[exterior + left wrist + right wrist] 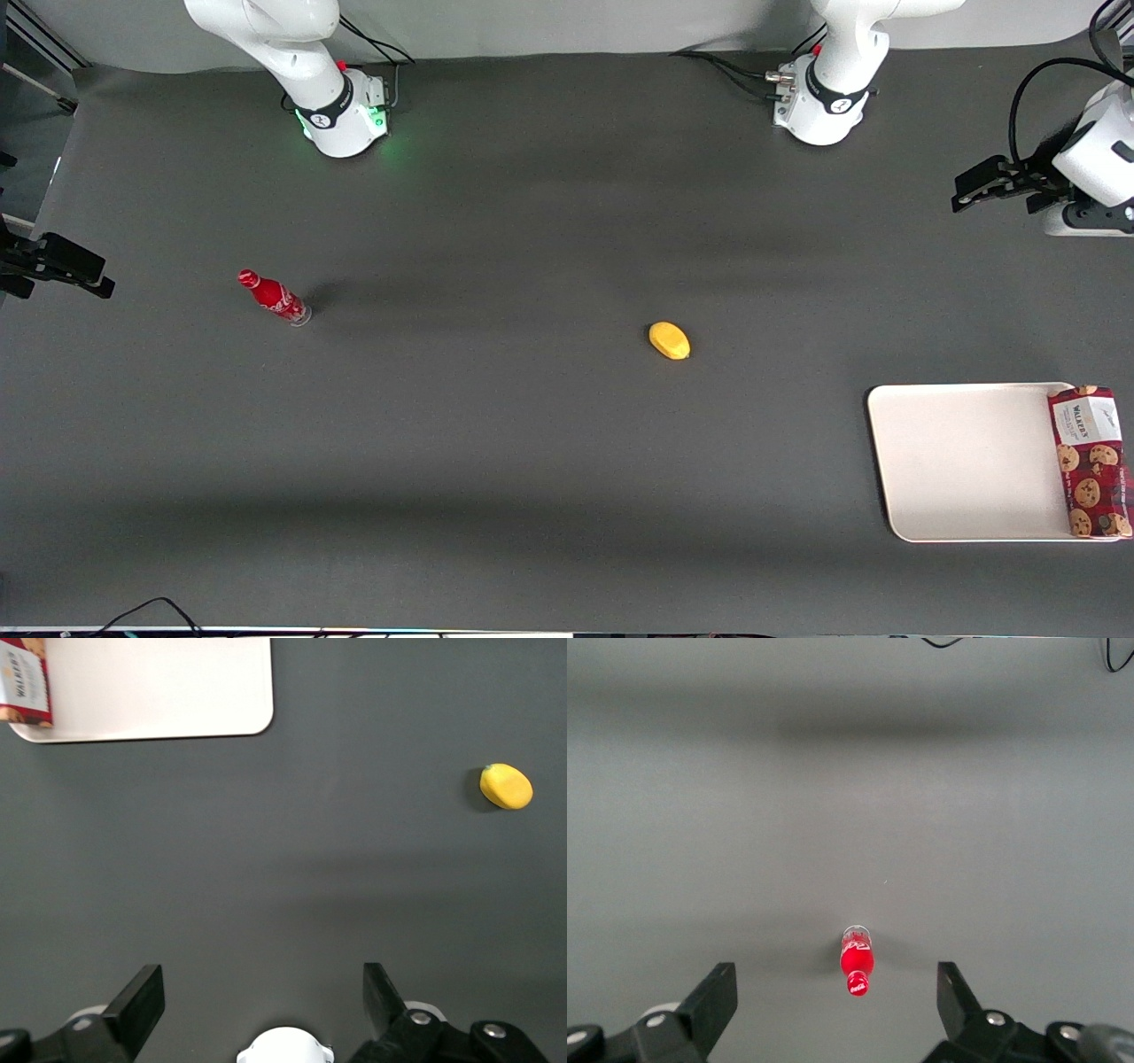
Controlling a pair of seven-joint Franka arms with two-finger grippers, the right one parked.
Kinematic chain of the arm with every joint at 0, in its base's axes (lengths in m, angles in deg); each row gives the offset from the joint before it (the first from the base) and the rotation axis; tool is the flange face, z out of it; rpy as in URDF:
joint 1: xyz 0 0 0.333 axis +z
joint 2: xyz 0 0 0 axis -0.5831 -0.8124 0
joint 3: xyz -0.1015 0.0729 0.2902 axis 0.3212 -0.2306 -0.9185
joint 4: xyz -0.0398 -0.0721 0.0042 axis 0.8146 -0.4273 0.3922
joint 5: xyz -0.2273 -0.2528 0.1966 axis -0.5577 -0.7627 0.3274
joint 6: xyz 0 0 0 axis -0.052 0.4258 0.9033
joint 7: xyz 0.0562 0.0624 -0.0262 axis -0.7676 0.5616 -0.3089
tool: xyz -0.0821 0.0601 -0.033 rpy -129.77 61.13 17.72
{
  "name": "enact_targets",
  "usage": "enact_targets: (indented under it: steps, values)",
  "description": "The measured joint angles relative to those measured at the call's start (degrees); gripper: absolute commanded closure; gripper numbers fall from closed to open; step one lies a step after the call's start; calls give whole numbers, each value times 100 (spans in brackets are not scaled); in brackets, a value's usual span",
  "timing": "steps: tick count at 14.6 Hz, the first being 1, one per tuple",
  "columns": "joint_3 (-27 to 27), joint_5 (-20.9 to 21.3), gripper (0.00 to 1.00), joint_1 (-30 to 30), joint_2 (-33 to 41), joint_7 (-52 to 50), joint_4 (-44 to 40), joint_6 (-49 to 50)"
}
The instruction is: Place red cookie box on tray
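The red cookie box (1091, 461), red tartan with cookie pictures and a white label, lies flat on the cream-white tray (966, 461), along the tray's edge at the working arm's end of the table. In the left wrist view the box's label end (25, 682) rests on the tray (159, 682) next to its rim. My left gripper (961, 193) hangs above the bare table, farther from the front camera than the tray and well apart from it. It is open and empty (263, 979).
A yellow lemon-like fruit (669, 340) lies on the dark grey table near its middle and shows in the left wrist view (506, 786). A small red bottle (274, 298) stands toward the parked arm's end.
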Motion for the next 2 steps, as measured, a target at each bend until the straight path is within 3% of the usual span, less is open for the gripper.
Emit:
enact_targets:
  steps: [2]
  values:
    - [1,49,0,0,-13,0,-53,0]
